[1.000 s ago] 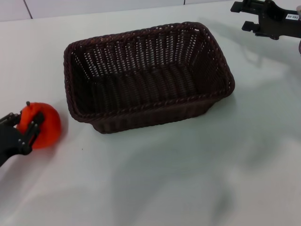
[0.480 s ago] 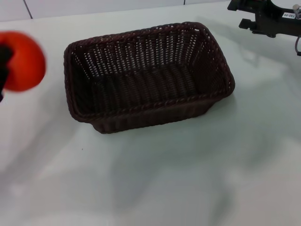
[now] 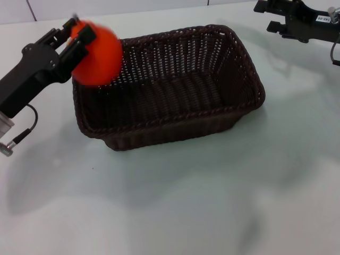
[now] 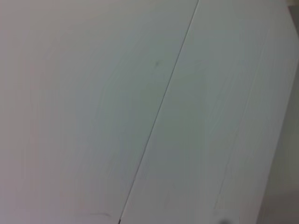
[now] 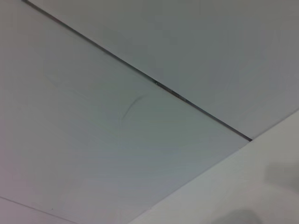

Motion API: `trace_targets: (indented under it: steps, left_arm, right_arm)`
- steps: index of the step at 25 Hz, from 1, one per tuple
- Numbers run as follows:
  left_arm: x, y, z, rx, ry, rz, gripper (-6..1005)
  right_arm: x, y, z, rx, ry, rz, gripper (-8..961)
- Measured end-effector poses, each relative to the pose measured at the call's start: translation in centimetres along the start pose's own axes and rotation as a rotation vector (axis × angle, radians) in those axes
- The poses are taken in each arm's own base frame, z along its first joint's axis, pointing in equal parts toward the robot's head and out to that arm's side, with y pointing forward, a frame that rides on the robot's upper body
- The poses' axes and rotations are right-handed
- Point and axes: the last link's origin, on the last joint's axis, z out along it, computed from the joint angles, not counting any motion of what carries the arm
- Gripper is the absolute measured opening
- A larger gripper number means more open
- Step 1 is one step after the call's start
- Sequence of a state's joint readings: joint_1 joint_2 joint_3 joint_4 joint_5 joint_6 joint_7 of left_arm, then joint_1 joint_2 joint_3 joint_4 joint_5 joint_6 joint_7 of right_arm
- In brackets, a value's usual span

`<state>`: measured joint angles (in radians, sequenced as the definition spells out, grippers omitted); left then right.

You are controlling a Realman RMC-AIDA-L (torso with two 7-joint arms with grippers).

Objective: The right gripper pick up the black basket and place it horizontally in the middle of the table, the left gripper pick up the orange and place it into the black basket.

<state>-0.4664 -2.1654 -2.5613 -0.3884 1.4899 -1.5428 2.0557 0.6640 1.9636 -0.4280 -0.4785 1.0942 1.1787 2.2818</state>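
The black basket (image 3: 170, 87) lies lengthwise across the middle of the white table (image 3: 212, 202), open side up and empty. My left gripper (image 3: 74, 36) is opening and letting go of the orange (image 3: 98, 53) in the air over the basket's left rim. My right gripper (image 3: 271, 16) hangs at the far right corner of the table, well away from the basket, with nothing in it. Both wrist views show only bare white surface.
A grey cable and connector (image 3: 16, 139) hang under my left arm beside the basket's left end. The table in front of the basket is bare white with pale shadows.
My left gripper has lifted the orange from the table at the left and carried it up and right, over the basket's left rim. My right gripper has drifted slightly left.
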Motion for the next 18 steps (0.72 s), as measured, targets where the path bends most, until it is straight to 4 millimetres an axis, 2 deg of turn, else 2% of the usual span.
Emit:
trace_targets:
  steps: [3,9,14,18]
  left_arm:
    - [0.2,-0.1,-0.4,0.015,0.025,0.001,333]
    - [1.2,-0.1,-2.0,0.049,0.13,-0.007,585]
    - [2.3,0.1,-4.7,0.114,0.291,0.027,816]
    - [3.2,0.7,-7.8,0.192,0.479,0.04,883]
  right_arm:
    - [0.0,0.0,-0.1,0.011,0.02,-0.006,835]
    - [0.3,-0.6,0.3,0.056,0.088,-0.058,835]
    - [0.5,-1.5,1.1,0.102,0.236,-0.136,835]
    - [0.9,-2.2,1.2,0.13,0.37,-0.255,835]
